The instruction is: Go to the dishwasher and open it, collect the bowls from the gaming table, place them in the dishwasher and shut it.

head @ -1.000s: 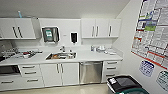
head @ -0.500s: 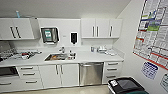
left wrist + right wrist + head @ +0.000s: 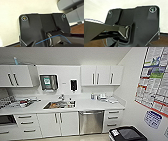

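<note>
While the head view faces a white kitchenette, the far left holds wall cupboards [image 3: 16, 75] with dark bar handles, and below them the desk [image 3: 82, 105] carries a blurred clutter [image 3: 17, 102] that cannot be made out. Under that stretch sit white drawers [image 3: 25, 123]. Further right, a paper-towel dispenser [image 3: 48, 82] hangs on the wall above a sink [image 3: 59, 105] set into the desk, with a tap just behind it. A small dark soap dispenser [image 3: 73, 85] is mounted beside the towel box. Below the sink stand two cupboard doors [image 3: 58, 123]. Next comes the dishwasher [image 3: 91, 122], steel-fronted, with its door shut and a bar handle along its top edge, built in under the desk between those doors and a narrow stack of drawers [image 3: 113, 119]. A black bin [image 3: 127, 134] stands on the floor near the right wall, where posters [image 3: 155, 79] hang. Both wrist views show dark robot plates against a pale and brown floor; whether either pincer is spread or pressed together cannot be told.
</note>
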